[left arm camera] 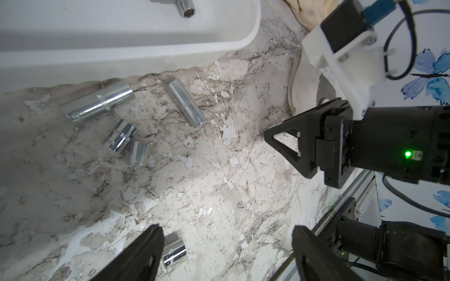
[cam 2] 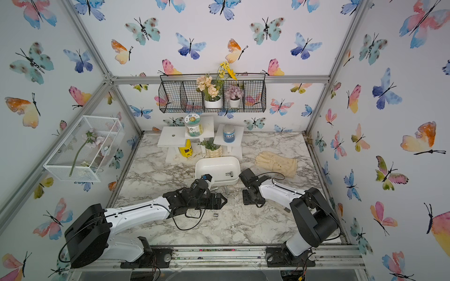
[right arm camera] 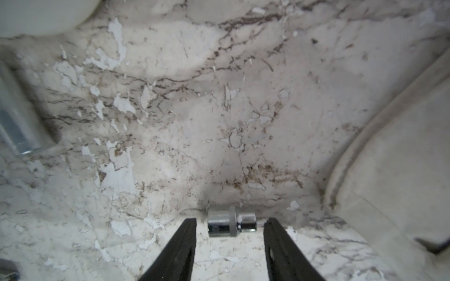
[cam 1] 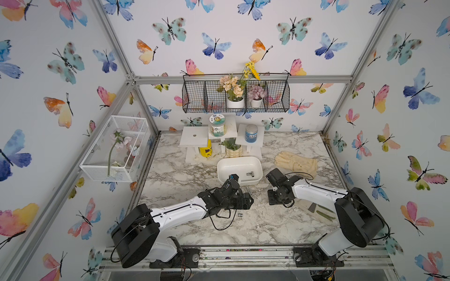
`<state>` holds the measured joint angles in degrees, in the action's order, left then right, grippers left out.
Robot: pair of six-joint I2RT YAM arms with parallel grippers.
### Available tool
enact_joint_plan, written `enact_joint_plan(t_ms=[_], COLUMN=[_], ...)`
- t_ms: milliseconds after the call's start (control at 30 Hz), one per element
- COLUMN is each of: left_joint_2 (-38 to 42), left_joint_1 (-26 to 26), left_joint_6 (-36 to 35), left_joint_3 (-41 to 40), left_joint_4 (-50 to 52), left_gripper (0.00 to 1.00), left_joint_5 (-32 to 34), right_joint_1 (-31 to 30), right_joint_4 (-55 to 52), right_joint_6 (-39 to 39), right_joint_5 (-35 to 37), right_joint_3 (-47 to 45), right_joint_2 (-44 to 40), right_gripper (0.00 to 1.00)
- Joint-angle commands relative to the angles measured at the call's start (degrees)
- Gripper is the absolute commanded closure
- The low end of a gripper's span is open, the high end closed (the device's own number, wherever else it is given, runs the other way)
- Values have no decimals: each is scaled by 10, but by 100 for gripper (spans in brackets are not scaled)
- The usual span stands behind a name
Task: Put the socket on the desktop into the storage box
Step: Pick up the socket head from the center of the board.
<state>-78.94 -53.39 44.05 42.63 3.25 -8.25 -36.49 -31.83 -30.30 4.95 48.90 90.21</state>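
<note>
Nearest, a short chrome socket (cam 1: 240,215) is lying alone on the marbled desktop (cam 1: 180,175). It is sitting just beside the left gripper (left arm camera: 226,228), whose claw is standing spread wide with nothing in it. To the right, the right gripper (right arm camera: 231,219) is pointing down, its claw parted around a stepped socket (right arm camera: 230,225) without touching it. Farther on, four more sockets (left arm camera: 97,104) are lying just before the storage box (cam 1: 226,167), which is holding one hex-mouthed socket (left arm camera: 186,8). A cream glove (cam 1: 297,163) is lying far right.
</note>
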Motion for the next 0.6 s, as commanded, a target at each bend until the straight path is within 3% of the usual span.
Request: enact_joint_plan(t_ms=[0, 567], left_joint_2=[-5, -2], left_joint_1=[-3, -3], left_joint_6=[2, 8], left_joint_3=[3, 2], left_joint_4=[1, 4], left_gripper=[13, 13], left_joint_5=[5, 11], right_joint_1=[-4, -4], right_joint_4=[8, 17], right_joint_6=[9, 17], right_joint_5=[15, 15], right_joint_3=[-7, -11], right_joint_2=[13, 24], right_gripper=[50, 59])
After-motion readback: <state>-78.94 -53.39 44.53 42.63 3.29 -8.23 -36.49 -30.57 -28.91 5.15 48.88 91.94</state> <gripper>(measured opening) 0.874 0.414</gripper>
